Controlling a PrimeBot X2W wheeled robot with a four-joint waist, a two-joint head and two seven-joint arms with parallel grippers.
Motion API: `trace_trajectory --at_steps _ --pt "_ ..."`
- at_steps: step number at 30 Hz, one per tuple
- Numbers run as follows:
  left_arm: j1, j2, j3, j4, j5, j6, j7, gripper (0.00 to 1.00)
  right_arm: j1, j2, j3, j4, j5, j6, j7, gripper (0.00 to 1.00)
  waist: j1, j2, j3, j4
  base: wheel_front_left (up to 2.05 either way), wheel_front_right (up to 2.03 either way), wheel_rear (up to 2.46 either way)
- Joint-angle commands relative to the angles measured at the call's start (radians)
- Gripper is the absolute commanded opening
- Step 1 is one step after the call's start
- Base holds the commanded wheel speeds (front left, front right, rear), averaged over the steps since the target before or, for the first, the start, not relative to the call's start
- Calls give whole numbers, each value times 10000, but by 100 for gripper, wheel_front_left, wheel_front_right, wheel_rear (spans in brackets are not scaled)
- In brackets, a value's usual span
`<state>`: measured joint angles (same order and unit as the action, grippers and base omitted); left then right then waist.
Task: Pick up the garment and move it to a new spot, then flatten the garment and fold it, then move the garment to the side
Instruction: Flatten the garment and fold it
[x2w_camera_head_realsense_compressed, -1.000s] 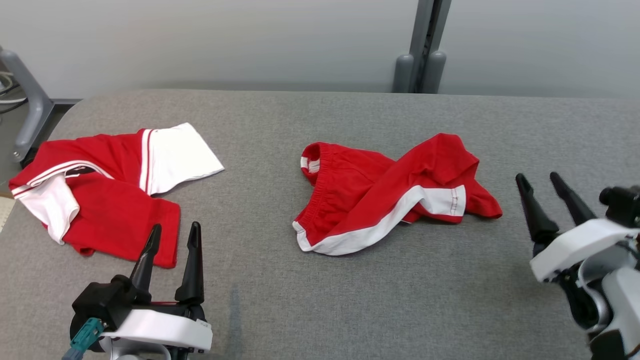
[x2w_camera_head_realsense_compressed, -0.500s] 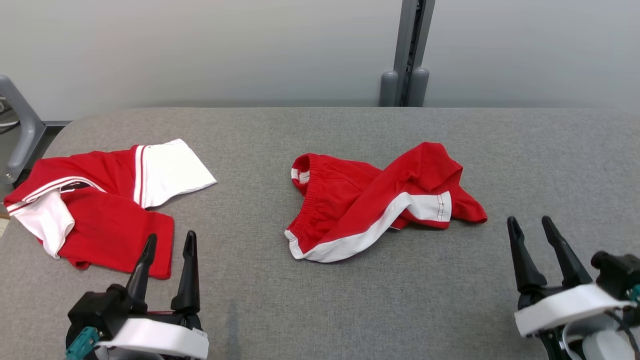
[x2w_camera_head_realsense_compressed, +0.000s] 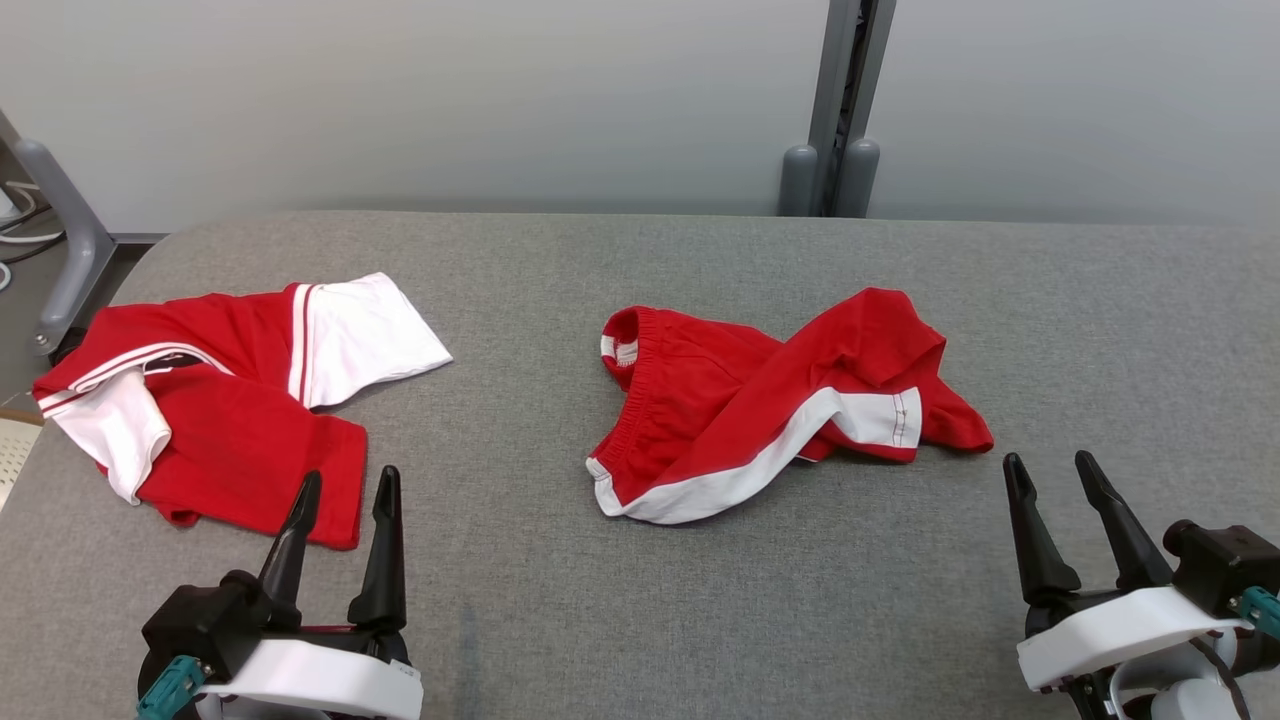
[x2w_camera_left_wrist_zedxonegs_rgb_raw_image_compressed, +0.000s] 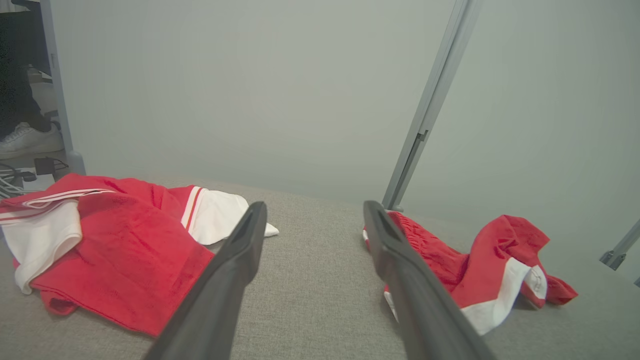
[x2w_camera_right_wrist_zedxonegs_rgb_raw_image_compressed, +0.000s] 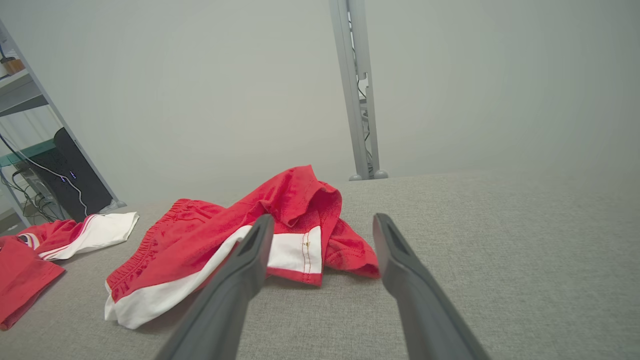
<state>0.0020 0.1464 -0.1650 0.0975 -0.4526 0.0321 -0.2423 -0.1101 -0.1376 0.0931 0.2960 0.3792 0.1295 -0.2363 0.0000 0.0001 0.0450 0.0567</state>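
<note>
**A:** Since our left fingers and our right fingers are both spread wide with nothing between them, we judge the pickup not yet begun. Why do we hold them so low and near?

**B:** We read it as a ready stance. Each pair hovers over the near edge of the table, one at the near left and one at the near right. The tips aim toward the far side, so either arm can reach in without crossing the other.

**A:** And the garment we are after?

**B:** We take it to be the red shorts with white trim, crumpled in the middle of the table between our two arms. The waistband faces left and one leg is twisted over the body toward the right. That is why we think it needs lifting and opening out before we can flatten it.

**A:** What of the red and white shirt at the left?

**B:** It lies just beyond our left fingers, well apart from the shorts, loosely spread near the table's left edge. We cannot tell whether it was set aside or waits its turn. We would keep the shorts off it when choosing the new spot, and the bare stretch of table at the right looks safer.
</note>
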Motion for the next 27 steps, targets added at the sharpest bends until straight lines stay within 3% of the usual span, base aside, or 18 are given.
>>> trace_trajectory --at_steps 1,10,27 --pt "-2 73 -4 -27 -89 36 -10 100 -15 -26 -56 -64 -37 24 57 100 0 -1 17 45 0 0 0" --pt "-15 80 -84 -14 -125 72 18 100 -576 -93 389 400 -3 24 483 100 0 -1 128 80 0 0 0" --pt "-542 -60 -297 168 -138 34 -23 100 -3335 -648 1280 3705 560 22 1529 100 0 -1 776 995 0 0 0"
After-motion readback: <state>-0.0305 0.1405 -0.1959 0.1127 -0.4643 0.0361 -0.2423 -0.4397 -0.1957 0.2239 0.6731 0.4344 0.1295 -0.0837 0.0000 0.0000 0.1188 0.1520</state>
